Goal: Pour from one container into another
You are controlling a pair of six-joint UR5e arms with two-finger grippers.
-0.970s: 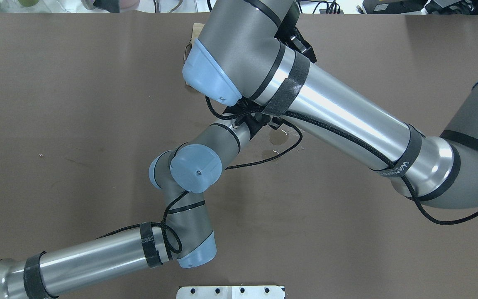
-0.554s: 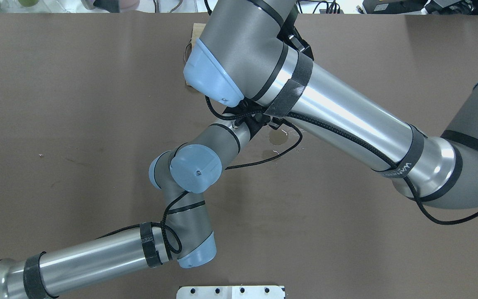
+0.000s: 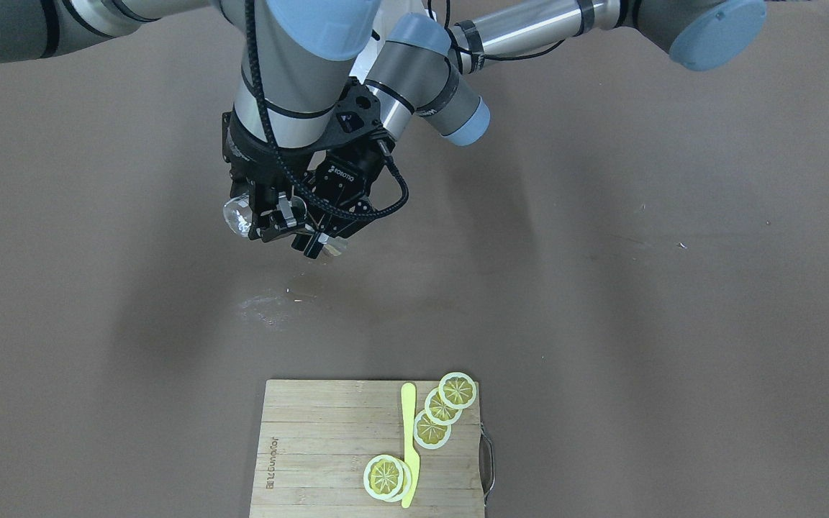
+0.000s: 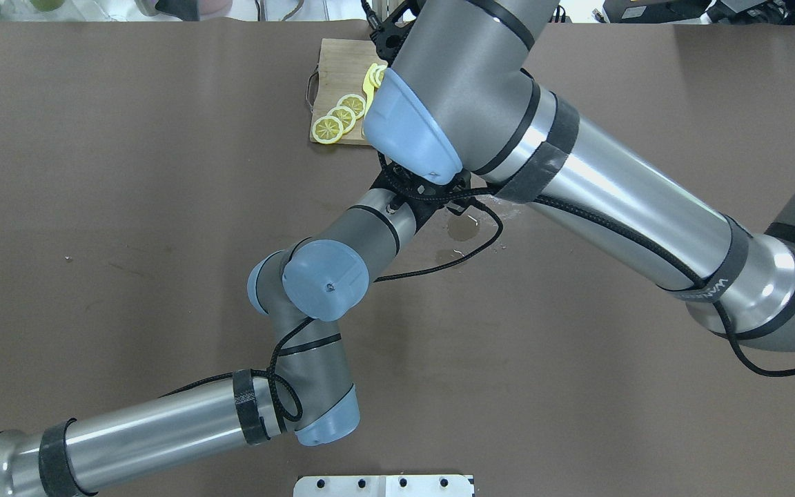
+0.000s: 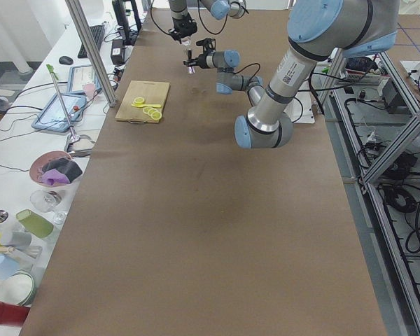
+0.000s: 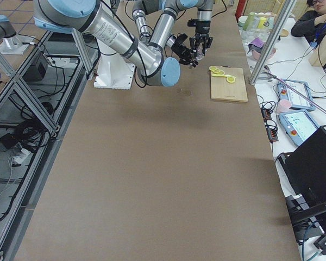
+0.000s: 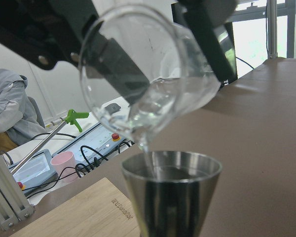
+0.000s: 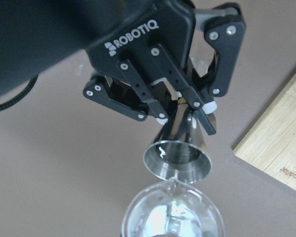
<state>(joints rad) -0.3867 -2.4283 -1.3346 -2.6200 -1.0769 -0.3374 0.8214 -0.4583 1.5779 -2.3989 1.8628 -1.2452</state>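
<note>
The right claw [image 3: 274, 217], hanging downward, is clamping a tilted glass [image 7: 148, 79], pouring liquid [image 7: 146, 148] into the metal cup [image 8: 177, 153] the left claw [image 8: 185, 116] is gripping.

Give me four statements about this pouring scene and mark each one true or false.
1. The right gripper tilts a clear glass cup over a shiny conical steel cup. True.
2. The steel cup stands on the brown table. False: the jaws of the left gripper hold it in the air above the table.
3. Clear liquid streams from the glass cup into the steel cup. True.
4. The yellow lemon slices lie on the bare table. False: they lie on the wooden cutting board.
</note>
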